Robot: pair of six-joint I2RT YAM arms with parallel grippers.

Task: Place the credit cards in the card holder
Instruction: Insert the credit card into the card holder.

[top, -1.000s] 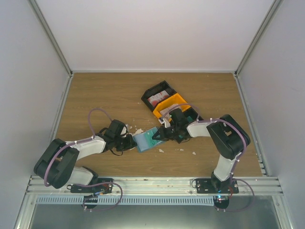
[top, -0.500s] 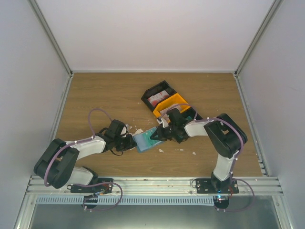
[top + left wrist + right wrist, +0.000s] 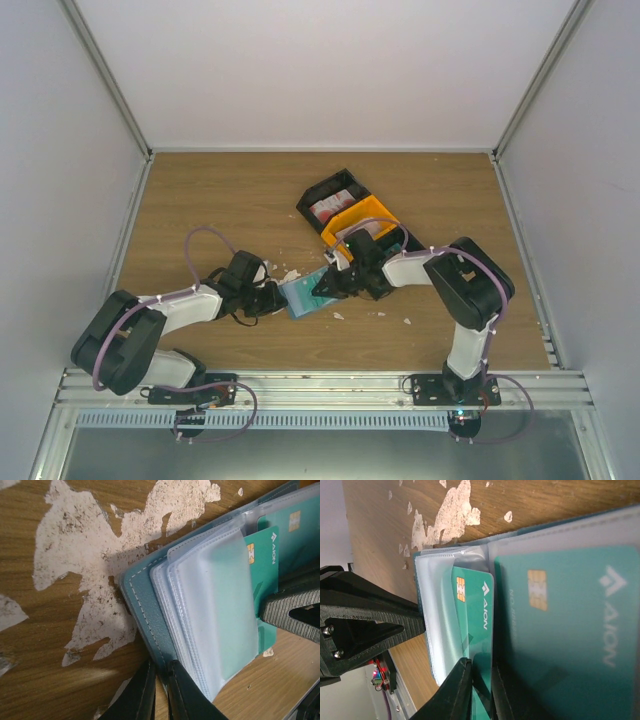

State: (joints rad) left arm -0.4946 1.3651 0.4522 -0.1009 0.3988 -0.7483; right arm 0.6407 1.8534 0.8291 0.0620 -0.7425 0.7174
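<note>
The blue card holder (image 3: 303, 293) lies open on the table between the two arms, its clear sleeves (image 3: 210, 625) fanned out. My left gripper (image 3: 161, 690) is shut on the holder's blue cover edge (image 3: 145, 625). My right gripper (image 3: 481, 690) is opening at a teal card (image 3: 479, 625) that sits partly inside a clear sleeve. A second teal card (image 3: 570, 625) sits in the neighbouring pocket. In the left wrist view the first teal card (image 3: 265, 580) pokes out of the sleeve beside the right gripper's finger (image 3: 295, 611).
A black-and-orange tray (image 3: 350, 208) holding red-blotched cards stands behind the holder. White scraps (image 3: 290, 273) and worn white patches (image 3: 90, 555) lie on the wood around it. The left gripper's body (image 3: 365, 625) is close beside the holder.
My right gripper has moved left toward the holder, pushing the teal card further into the sleeve. The left arm has held still.
</note>
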